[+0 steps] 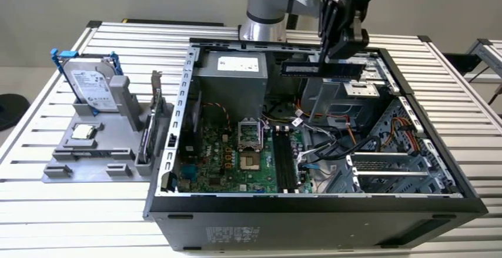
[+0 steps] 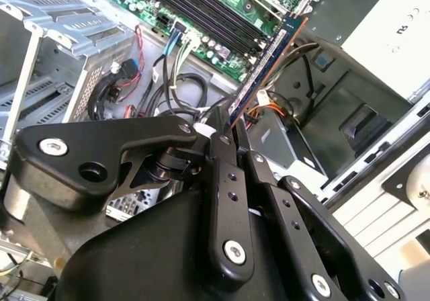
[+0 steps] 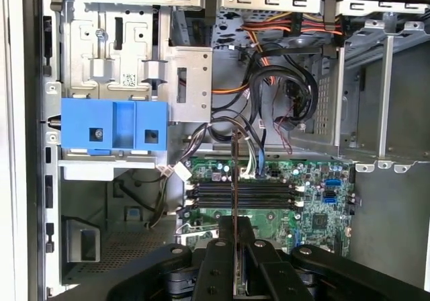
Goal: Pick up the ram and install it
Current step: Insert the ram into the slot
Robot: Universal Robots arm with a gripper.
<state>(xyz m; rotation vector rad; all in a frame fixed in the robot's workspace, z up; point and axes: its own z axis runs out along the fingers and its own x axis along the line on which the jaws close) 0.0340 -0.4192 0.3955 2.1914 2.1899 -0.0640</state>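
Observation:
The ram (image 1: 321,68) is a long blue board stick hanging level over the rear of the open computer case (image 1: 314,202). My gripper (image 1: 339,57) is shut on the middle of it from above. In the second wrist view the ram (image 2: 269,62) sticks out from between the black fingers (image 2: 222,146), towards the motherboard. The first wrist view has the ram (image 3: 233,173) edge-on, rising from the gripper (image 3: 235,224) and crossing the black memory slots (image 3: 242,193). Those slots (image 1: 284,164) lie on the green motherboard, well below and forward of the stick.
A grey holder (image 1: 86,158) stands at the exterior view's left, with a silver hard drive (image 1: 93,87) and a square processor chip (image 1: 84,131). Inside the case are a power supply (image 1: 231,73), drive cages (image 1: 392,170) and loose cables (image 1: 314,149). A blue bracket (image 3: 114,126) sits by the drive bay.

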